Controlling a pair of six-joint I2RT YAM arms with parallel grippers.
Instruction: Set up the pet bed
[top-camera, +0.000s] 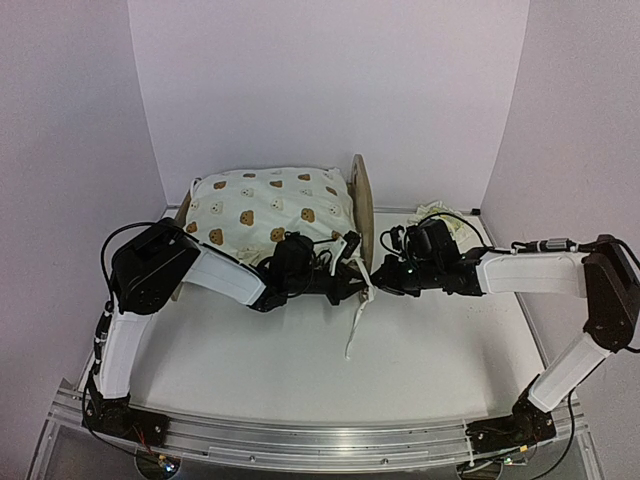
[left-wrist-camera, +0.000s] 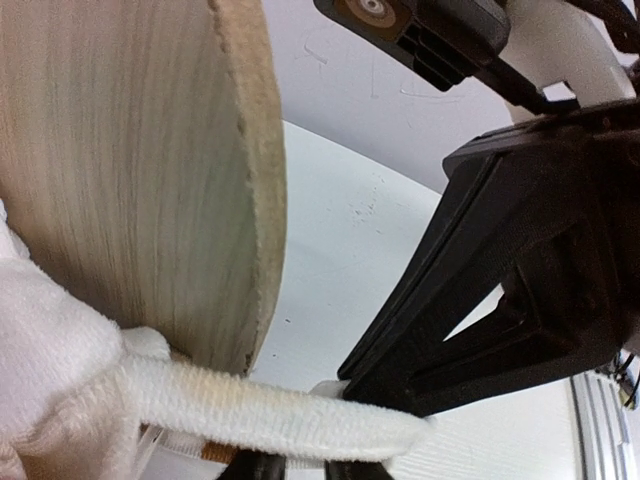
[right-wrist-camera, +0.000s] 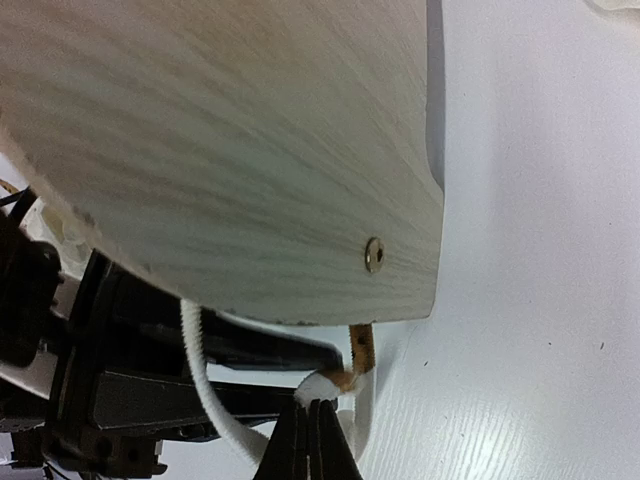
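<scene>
Right wrist view shows the right gripper (right-wrist-camera: 318, 408) clenched on a white tie (right-wrist-camera: 203, 372) beside the pet bed (right-wrist-camera: 250, 150), while the left gripper (top-camera: 350, 262) nearby cannot be judged.

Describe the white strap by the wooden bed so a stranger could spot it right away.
Find the pet bed at the back of the table, under a bear-print cushion. From the foot of its right arched end board, a white strap trails toward the near edge. It is the only long, narrow white strip lying there.
</scene>
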